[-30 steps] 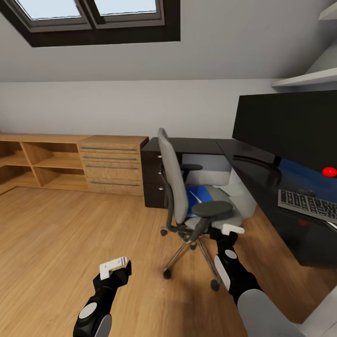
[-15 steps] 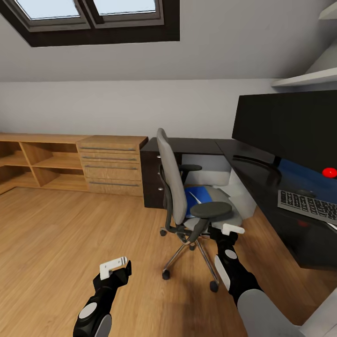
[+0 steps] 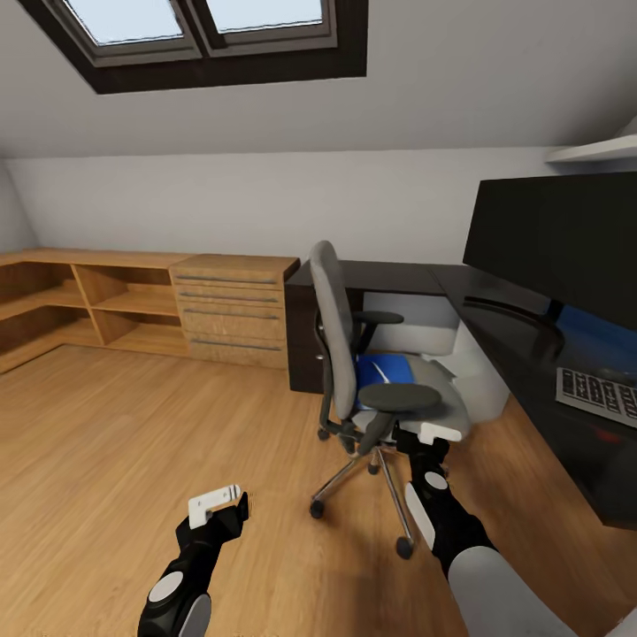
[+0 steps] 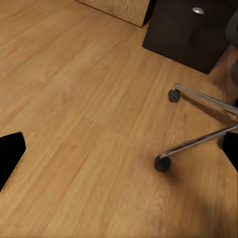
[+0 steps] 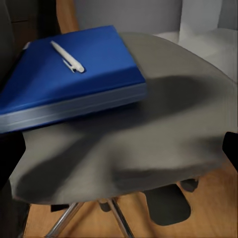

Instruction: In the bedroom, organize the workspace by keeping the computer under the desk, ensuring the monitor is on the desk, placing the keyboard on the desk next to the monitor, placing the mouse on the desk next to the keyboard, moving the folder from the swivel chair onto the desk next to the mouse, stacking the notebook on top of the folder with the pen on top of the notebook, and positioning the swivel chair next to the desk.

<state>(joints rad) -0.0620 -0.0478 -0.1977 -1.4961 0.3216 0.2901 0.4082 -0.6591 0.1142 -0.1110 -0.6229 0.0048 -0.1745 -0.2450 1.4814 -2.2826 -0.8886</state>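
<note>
**Right arm at chair seat, folder and pen on the seat**

Head view: grey upholstered swivel chair with tall back and metal five-star base (image 3: 354,372) stands on the light wood floor (image 3: 133,442), just beside the glossy black L-shaped desk (image 3: 495,318). It is turned side-on, with its back toward the light-wood low shelving with drawers (image 3: 177,301).

Flat bright blue rectangular folder (image 5: 69,74) lies on the grey seat, toward the backrest side. Thin short light-coloured pen (image 5: 67,56) lies on top of the folder, touching it. In the head view the folder shows as a blue patch behind the dark oval armrest (image 3: 400,397).

Wide thin black flat-screen monitor (image 3: 557,239) stands on the desk. Slim keyboard with dark keys in a grey-silver frame (image 3: 600,395) lies on the desk in front of the monitor, cut by the frame edge.

Right gripper (image 3: 439,433) sits just beside the near armrest, at the front edge of the seat. In the right wrist view the dark finger edges sit wide apart at the frame sides, so it's spread, holding nothing.

Left gripper (image 3: 215,502) hangs over bare floor, well apart from the chair. The left wrist view shows floor, two chrome base legs with castors and the dark finger edges far apart; jaws released, nothing between them.

Dark-framed skylights (image 3: 203,26) are set in the sloped grey ceiling above.
</note>
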